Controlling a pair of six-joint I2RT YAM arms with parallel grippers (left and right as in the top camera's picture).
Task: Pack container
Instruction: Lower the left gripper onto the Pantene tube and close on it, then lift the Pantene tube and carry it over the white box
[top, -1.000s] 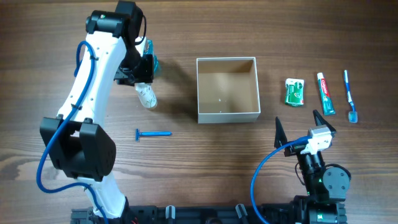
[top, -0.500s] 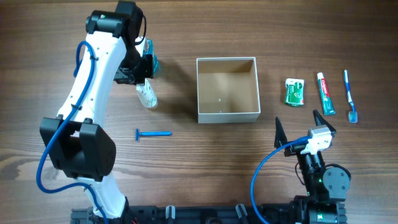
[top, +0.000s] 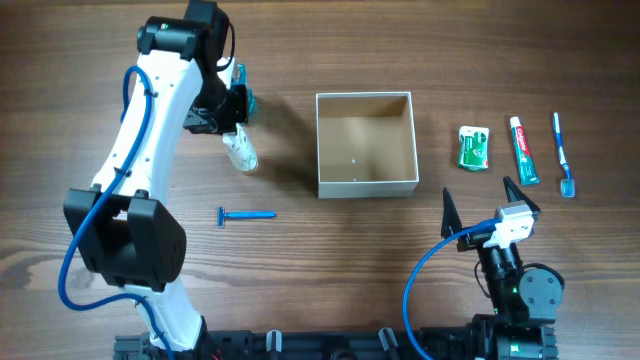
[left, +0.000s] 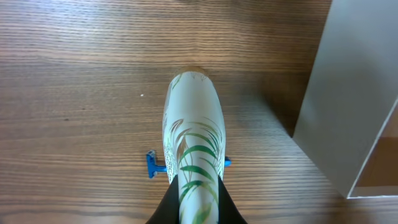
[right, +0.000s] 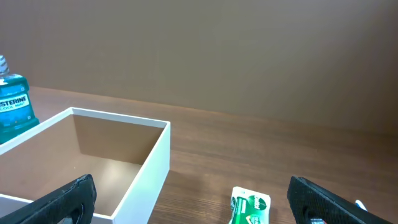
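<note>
The container (top: 366, 184), a square shallow box with white walls and tan inside, stands mid-table; its wall shows in the left wrist view (left: 348, 106) and the right wrist view (right: 152, 171). My left gripper (top: 232, 130) is shut on a white tube with green leaf print (top: 241, 153), standing on the table left of the container; the tube shows in the middle of the left wrist view (left: 193, 149). My right gripper (top: 482, 212) is open and empty near the front right, with its fingers spread wide in the right wrist view (right: 189, 199).
A blue razor (top: 245, 214) lies at front left, in front of the tube (left: 152, 164). A teal mouthwash bottle (top: 243, 100) stands by the left gripper. A green floss pack (top: 473, 147), toothpaste tube (top: 523, 150) and blue toothbrush (top: 562, 152) lie right of the container.
The white leaf-print tube in my left gripper has shifted slightly right. The right arm has not moved.
</note>
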